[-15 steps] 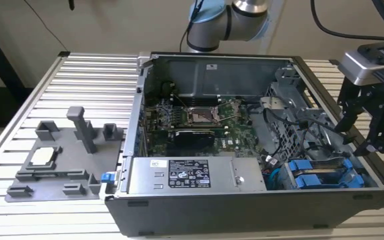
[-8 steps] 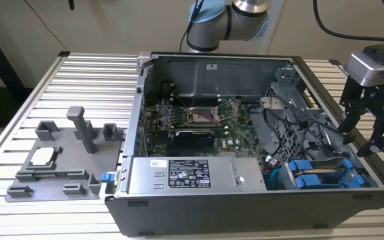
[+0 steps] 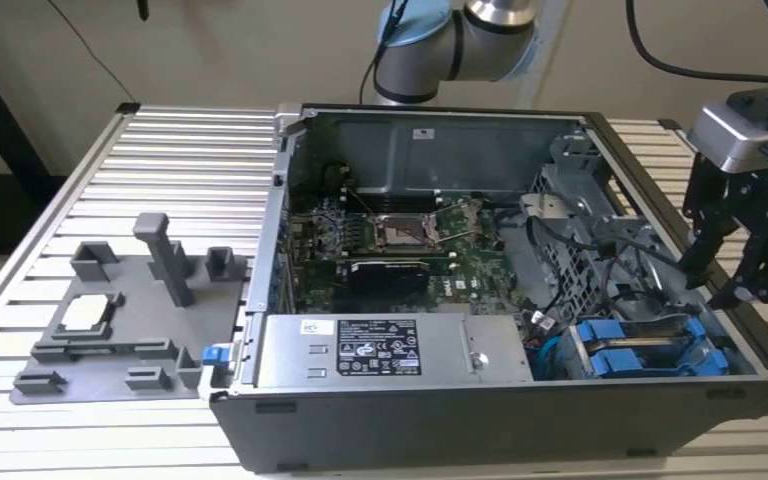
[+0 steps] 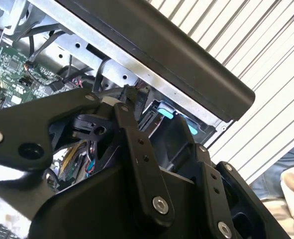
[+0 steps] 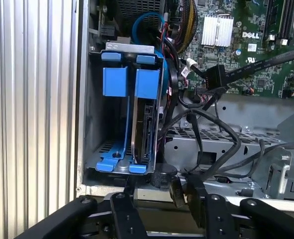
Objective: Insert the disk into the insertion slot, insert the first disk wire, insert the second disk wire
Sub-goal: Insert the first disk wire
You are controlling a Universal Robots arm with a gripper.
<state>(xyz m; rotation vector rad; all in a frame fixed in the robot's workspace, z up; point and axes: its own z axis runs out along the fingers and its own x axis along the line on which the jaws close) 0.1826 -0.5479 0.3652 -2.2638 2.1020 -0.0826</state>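
The disk (image 5: pixel 146 124) stands on edge inside the insertion slot (image 5: pixel 93 119), a grey metal cage at the corner of the open computer case. Its blue frame (image 5: pixel 147 82) is level with a second blue frame (image 5: pixel 114 82) beside it. In the exterior view both blue frames (image 3: pixel 638 348) sit in the case's near right corner. Loose black wires (image 5: pixel 221 132) loop next to the cage, and one black connector (image 5: pixel 214 77) lies over the board. My gripper (image 3: pixel 715 287) hangs above the case's right wall, beside the cage, open with a black cable's connector between its fingers (image 5: pixel 129 209).
A grey power supply box (image 3: pixel 377 350) with a sticker fills the case's front. The green motherboard (image 3: pixel 411 240) lies behind it. A grey fixture plate (image 3: pixel 117 320) with upright blocks rests on the slatted table (image 3: pixel 157 150) at the exterior view's left.
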